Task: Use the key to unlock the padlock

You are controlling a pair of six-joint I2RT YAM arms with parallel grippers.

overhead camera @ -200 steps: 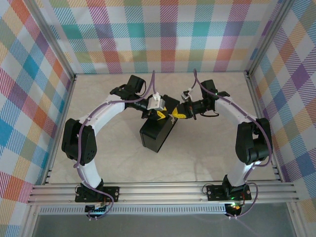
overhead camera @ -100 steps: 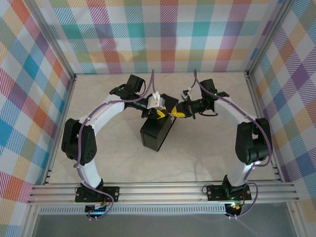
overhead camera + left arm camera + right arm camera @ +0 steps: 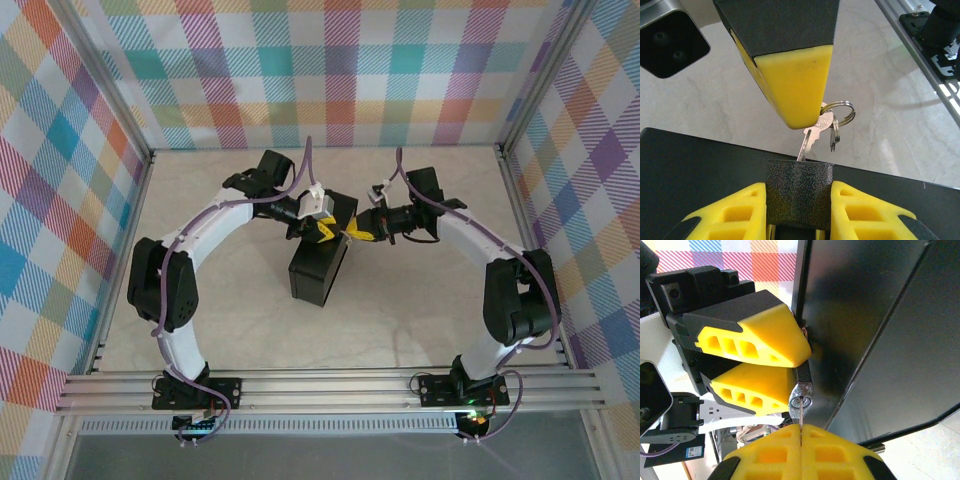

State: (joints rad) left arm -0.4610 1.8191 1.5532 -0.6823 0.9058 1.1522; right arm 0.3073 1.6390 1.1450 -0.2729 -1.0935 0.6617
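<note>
The left fingers (image 3: 735,217) are clenched on the padlock (image 3: 799,187) at the 3 o'clock side of the dark box (image 3: 318,280). From 3 o'clock, the right fingers (image 3: 765,452) pinch the key (image 3: 809,140), whose tip meets the keyhole.

Dark box (image 3: 320,278) below the left gripper (image 3: 328,230) has turned a bit and now looks narrower, its near end swung toward the right gripper's (image 3: 356,234) side. Right arm elbow (image 3: 518,300) has shifted back and outward from its gripper.
</note>
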